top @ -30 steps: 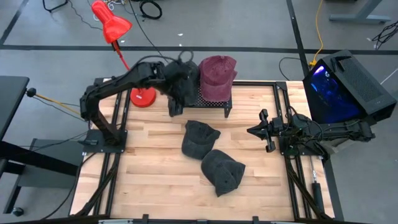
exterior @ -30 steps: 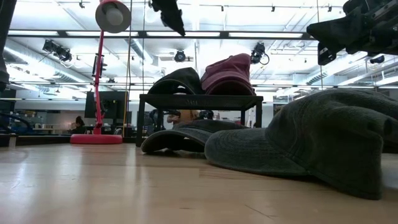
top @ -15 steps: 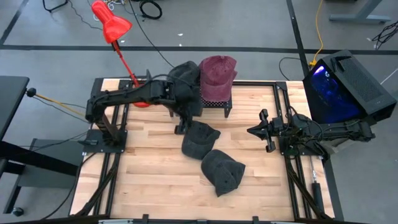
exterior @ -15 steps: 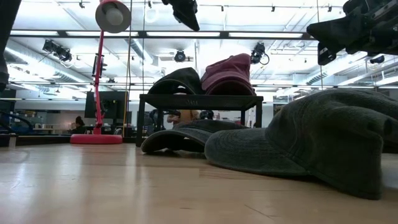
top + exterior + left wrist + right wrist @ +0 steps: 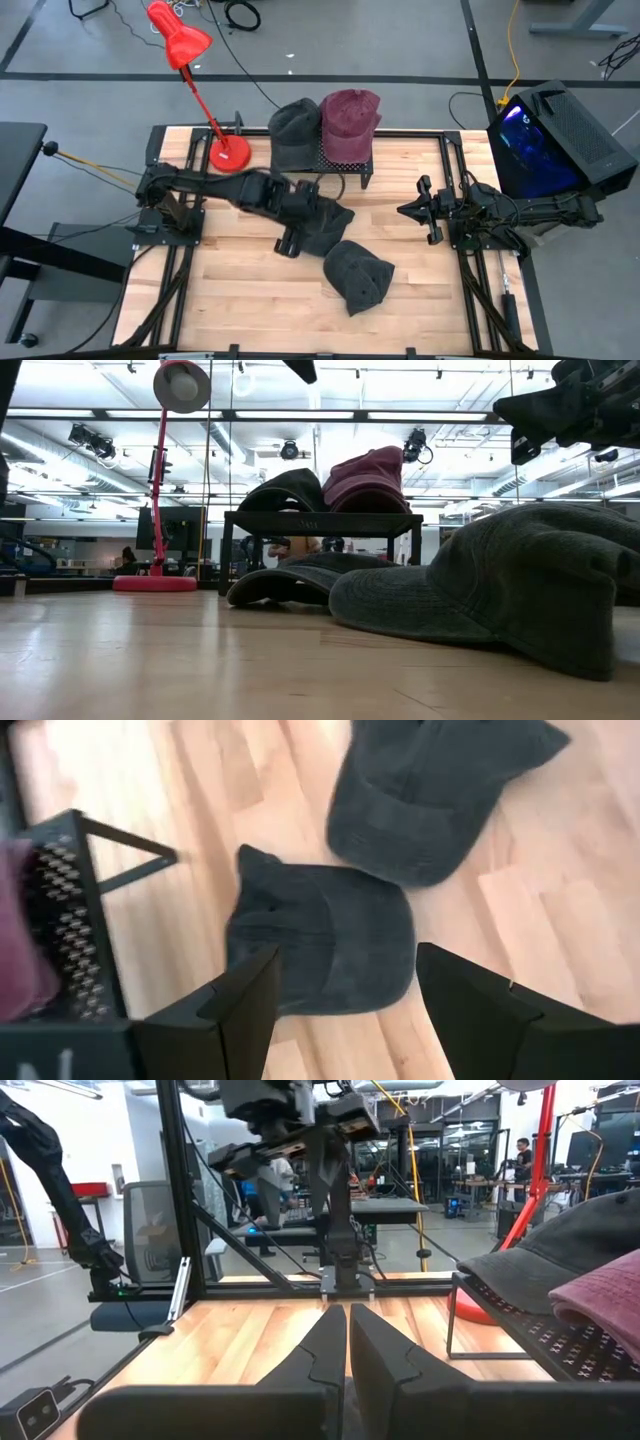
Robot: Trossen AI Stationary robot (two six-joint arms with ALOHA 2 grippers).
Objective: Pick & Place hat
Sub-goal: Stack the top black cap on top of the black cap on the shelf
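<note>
1. Hovering over the far grey hat (image 5: 322, 222) at the tabletop's (image 5: 240, 290) middle, the left pincer (image 5: 290, 237) has its fingers (image 5: 236, 1010) spread apart and empty, the hat showing between them in the left wrist view.
2. That hat's brim end lies just beside, perhaps touching, the second grey hat (image 5: 357, 277) at its 5 o'clock. A descent too far that way could pinch both hats or drag the second one along.
3. Soft cloth may fold under the fingers; a shallow pinch on the crown alone would likely slip during the lift.
4. The rack (image 5: 340, 162) at 12 o'clock already carries a dark hat (image 5: 293, 130) and a maroon hat (image 5: 349, 123), side by side. Little free room appears left, so a careless placement could knock one off.
5. The lamp (image 5: 190, 60) stands at the rack's 9 o'clock; a wide swing of the left arm might clip its stem.
6. The right pincer (image 5: 428, 210) waits at the tabletop's 3 o'clock edge, fingers pressed together, holding nothing.
</note>
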